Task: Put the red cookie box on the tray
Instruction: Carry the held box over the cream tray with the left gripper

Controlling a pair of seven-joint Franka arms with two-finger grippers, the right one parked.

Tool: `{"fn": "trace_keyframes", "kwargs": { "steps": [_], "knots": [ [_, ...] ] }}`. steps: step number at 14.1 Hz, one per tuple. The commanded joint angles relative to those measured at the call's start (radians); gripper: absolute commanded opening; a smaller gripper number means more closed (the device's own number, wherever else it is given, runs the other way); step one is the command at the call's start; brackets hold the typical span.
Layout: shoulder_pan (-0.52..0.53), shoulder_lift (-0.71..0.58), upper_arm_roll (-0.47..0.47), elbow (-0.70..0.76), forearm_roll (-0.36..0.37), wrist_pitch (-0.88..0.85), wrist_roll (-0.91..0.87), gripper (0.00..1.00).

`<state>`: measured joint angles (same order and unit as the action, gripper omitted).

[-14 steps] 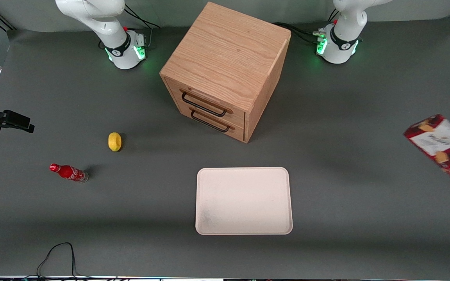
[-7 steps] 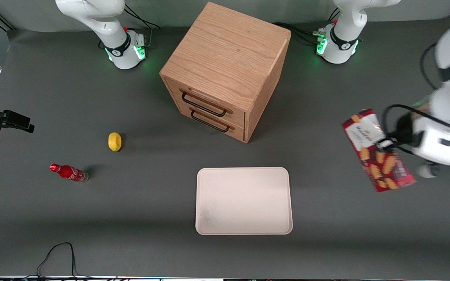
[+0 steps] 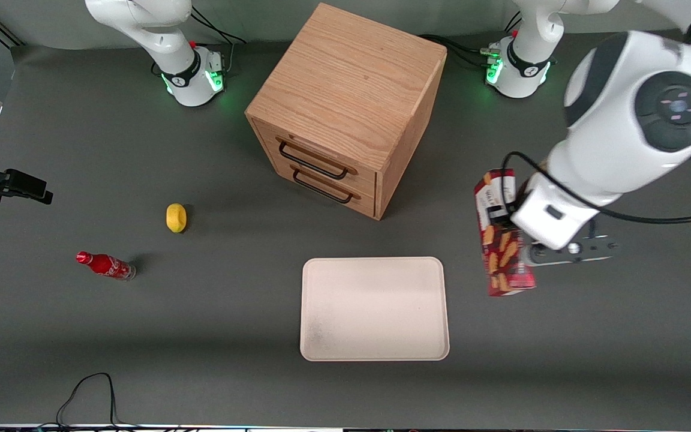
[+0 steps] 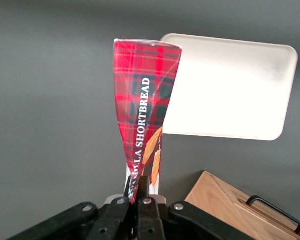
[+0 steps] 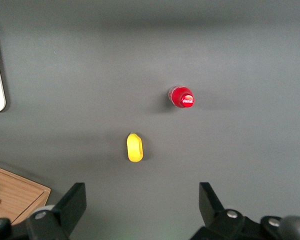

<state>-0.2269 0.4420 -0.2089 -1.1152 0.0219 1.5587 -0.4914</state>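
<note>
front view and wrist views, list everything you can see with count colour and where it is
red cookie box: 1, dark red with biscuit pictures, held in the air beside the tray, toward the working arm's end
tray: 1, cream white, on the table, nearer the front camera than the cabinet
wooden drawer cabinet: 1, light oak with two dark handles, mid table
lemon: 1, yellow, toward the parked arm's end
soda bottle: 1, red, nearer the camera than the lemon
cable: 1, black, at the table edge nearest the camera
gripper: 1, black, shut on the cookie box's end, above the table beside the tray
</note>
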Motion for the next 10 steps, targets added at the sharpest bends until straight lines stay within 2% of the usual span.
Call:
{"fn": "trace_keyframes", "kwargs": {
  "steps": [1, 7, 10],
  "knots": [
    [-0.054, 0.044, 0.014, 0.057, 0.012, 0.024, 0.022, 0.00],
    [-0.089, 0.121, 0.022, 0.055, 0.018, 0.109, -0.097, 0.00],
    [-0.103, 0.213, 0.022, 0.048, 0.085, 0.182, -0.137, 0.00]
  ]
}}
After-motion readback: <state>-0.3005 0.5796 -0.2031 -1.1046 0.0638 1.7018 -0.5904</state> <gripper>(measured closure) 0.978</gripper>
